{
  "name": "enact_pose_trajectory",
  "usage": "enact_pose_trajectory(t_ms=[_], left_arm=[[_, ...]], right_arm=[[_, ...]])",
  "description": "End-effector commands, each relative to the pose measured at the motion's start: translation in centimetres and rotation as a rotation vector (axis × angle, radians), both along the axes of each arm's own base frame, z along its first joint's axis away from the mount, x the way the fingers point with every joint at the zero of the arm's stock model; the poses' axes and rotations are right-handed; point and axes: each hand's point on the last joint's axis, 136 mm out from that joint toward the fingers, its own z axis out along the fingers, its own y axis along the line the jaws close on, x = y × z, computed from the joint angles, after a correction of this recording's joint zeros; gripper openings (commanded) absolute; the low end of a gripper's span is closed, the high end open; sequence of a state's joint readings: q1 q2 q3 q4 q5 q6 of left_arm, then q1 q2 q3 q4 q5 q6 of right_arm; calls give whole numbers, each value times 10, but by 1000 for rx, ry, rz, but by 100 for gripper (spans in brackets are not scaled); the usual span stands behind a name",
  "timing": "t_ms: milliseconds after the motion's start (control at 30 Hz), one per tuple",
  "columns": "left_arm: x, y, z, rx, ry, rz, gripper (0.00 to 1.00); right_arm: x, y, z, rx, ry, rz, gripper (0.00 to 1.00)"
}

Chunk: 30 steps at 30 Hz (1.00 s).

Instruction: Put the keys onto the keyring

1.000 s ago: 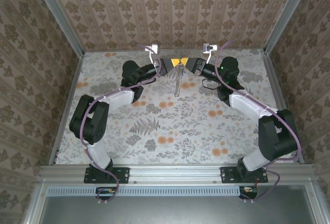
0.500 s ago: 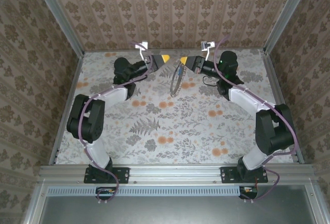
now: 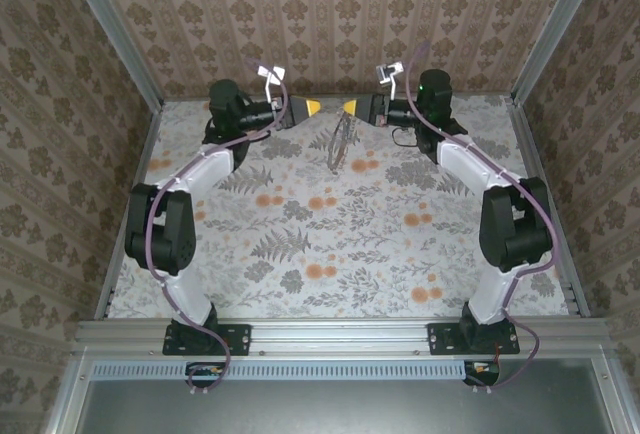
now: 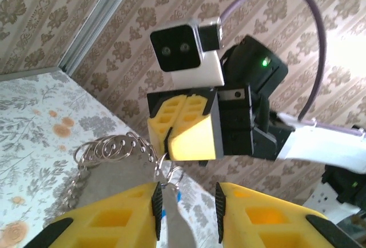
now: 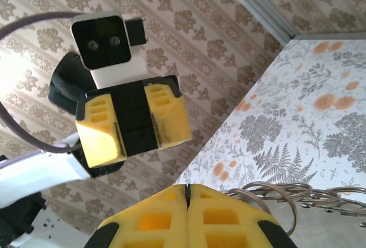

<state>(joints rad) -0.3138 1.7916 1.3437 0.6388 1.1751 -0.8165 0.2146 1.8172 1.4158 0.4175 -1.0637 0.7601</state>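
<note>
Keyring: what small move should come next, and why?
Probably bring the left fingers to the keyring and close them on it: the right fingers are shut on it, the blue key seems to hang from it, and the left fingers stand open, apart.

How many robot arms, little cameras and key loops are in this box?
Black-and-white robot arms: 2, left and right
White box-shaped wrist cameras: 2
Thin silvery metal loop keyring: 1
Total: 5
</note>
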Motion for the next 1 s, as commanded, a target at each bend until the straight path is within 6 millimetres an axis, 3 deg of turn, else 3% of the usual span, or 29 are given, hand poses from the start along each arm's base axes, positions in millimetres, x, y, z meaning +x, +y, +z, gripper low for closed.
enact_pose_trajectory(t_ms=[0, 167, 967], left_arm=[[-18, -2, -3, 85, -55, -84, 32], [-27, -13, -4, 127, -80, -136, 31], [-9, -37, -12, 118, -44, -156, 31]], right_arm=[[-8, 5, 10, -8, -37, 94, 0], [-5, 7, 6, -15, -21, 109, 0], [-9, 6, 3, -14, -27, 105, 0]])
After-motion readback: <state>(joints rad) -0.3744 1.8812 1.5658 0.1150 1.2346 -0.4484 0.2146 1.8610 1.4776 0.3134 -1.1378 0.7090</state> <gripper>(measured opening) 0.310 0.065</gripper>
